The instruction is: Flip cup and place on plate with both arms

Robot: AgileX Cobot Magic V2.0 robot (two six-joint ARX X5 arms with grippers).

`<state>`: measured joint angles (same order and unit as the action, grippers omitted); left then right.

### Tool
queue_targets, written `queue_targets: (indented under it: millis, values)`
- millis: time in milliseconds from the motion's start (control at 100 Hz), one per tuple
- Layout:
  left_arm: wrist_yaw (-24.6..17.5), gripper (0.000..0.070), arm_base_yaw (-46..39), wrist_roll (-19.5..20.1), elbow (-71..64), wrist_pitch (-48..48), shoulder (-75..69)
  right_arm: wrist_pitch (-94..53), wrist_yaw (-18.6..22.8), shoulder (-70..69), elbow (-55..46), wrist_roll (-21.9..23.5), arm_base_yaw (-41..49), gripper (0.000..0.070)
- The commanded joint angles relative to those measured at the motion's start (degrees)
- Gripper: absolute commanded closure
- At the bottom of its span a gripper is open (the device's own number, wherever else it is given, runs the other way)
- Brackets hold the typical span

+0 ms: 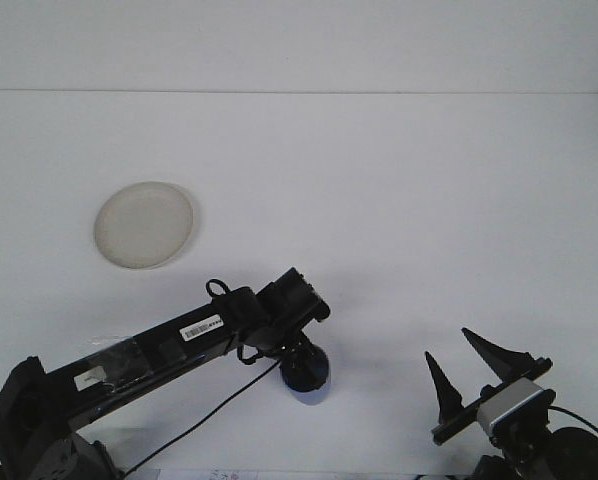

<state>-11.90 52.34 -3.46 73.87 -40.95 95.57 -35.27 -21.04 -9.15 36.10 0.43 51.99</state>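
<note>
White tabletop (pixel 399 200): a plain matte surface filling nearly the whole frame, with a paler wall band along the top edge.
Small blue cup (pixel 309 392): low in the frame, a little left of centre, standing on the tabletop; only its lower blue rim and side show, the rest is covered by the gripper over it.
Round cream plate (pixel 143 224): lying flat in the upper left of the frame, well apart from the blue cup.
Left arm (pixel 169 345): a black arm reaching from the lower left corner up and rightward, with white labels on its side and a loose black cable (pixel 214 405) hanging under it.
Left gripper (pixel 304 368): pointing down onto the blue cup and touching it; from where I stand the fingers are hidden against the cup, so I cannot tell whether they are apart or closed on it.
Right gripper (pixel 463 362): in the lower right corner, clear of the cup and holding nothing; its two black pointed fingers (pixel 442 385) stand visibly apart, tips aimed toward the upper left.
</note>
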Motion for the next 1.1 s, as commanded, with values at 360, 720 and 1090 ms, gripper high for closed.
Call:
queue_targets:
  millis: [360, 720, 1090]
  values:
    - [6.45, 0.0695, -0.31, 3.74, 9.55, -8.94, -0.59, 0.59, -0.02, -0.20, 0.50, -0.22, 0.55, 0.0262]
    - [16.20, 0.0696, -19.91, 7.52, 15.76, -13.90, -10.93, 0.52, -0.02, -0.20, 0.46, -0.17, 0.55, 0.0262]
    - [15.87, 0.0696, -48.52, 7.52, 15.78, -6.69, -6.12, 0.55, -0.02, -0.20, 0.20, 0.00, 0.55, 0.0262]
